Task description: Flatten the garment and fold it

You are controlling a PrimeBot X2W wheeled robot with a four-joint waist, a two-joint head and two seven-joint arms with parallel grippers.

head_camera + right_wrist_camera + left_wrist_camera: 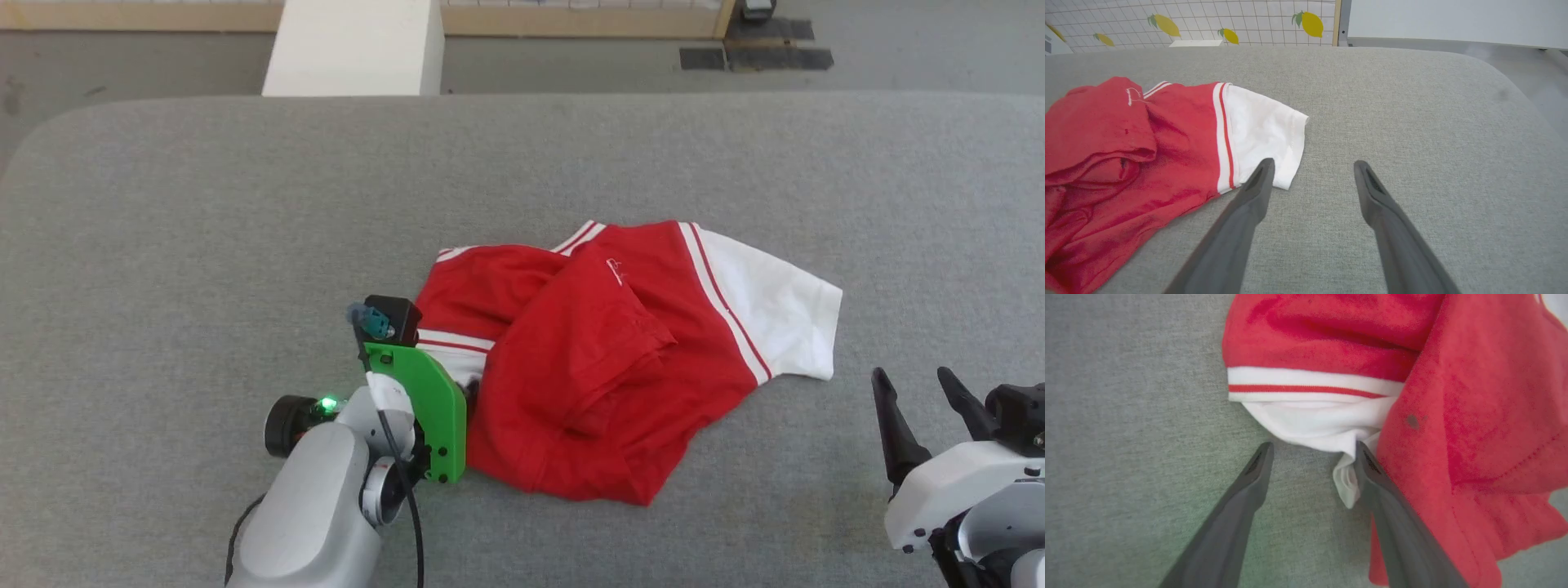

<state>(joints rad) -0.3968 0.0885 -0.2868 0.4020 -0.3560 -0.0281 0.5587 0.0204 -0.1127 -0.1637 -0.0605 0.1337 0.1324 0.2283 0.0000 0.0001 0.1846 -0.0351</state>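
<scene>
On the table (204,245) the garment (604,359) lies crumpled — our left pincer (1312,451) spread at its tucked sleeve (1314,424), surely to tug it flat; right pincer (1312,165) apart, empty, beside the other.

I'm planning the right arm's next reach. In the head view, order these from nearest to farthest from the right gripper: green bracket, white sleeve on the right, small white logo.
From the right gripper:
1. White sleeve, just to its left.
2. Small white logo, farther back on the garment.
3. Green bracket, on the left wrist, beyond it.
</scene>
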